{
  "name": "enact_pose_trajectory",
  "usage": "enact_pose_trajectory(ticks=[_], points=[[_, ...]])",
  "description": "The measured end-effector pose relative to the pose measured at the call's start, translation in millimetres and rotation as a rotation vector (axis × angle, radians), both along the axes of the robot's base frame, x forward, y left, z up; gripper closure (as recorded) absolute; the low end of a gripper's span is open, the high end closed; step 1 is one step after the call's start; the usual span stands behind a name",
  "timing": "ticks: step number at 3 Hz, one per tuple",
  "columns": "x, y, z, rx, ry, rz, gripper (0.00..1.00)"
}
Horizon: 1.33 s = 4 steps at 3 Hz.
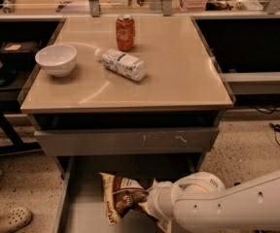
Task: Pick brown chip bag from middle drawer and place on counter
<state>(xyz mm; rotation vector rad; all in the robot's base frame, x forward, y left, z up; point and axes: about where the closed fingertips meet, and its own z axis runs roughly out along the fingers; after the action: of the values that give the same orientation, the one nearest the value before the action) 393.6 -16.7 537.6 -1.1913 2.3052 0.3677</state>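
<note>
The brown chip bag (pixel 122 198) hangs crumpled and sideways over the open middle drawer (pixel 79 211) at the bottom of the view. My gripper (pixel 148 203) reaches in from the right on its white arm and is shut on the bag's right side. The white wrist hides most of the fingers. The bag seems lifted a little off the drawer floor. The tan counter (pixel 179 67) lies above, on top of the grey cabinet.
On the counter stand a white bowl (pixel 56 58) at the left, a red soda can (pixel 125 32) at the back, and a clear bottle (pixel 123 64) lying on its side. The scratched upper drawer front (pixel 130 141) is closed. A shoe (pixel 6 221) lies on the floor at the left.
</note>
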Motion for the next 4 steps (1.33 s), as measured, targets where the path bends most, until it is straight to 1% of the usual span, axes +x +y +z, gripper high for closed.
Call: enact_pose_trajectory(ticks=[1, 2, 3, 4], points=[[0.9, -3.3, 27.3, -0.022, -0.037, -0.014, 1.0], [4.0, -20.3, 83.8, -0.087, -0.098, -0.079, 1.0], [20.3, -41.0, 169.1, -0.132, -0.206, -0.137, 1.0], [14.9, -46.8, 185.3, -0.174, -0.208, -0.123, 1.0]])
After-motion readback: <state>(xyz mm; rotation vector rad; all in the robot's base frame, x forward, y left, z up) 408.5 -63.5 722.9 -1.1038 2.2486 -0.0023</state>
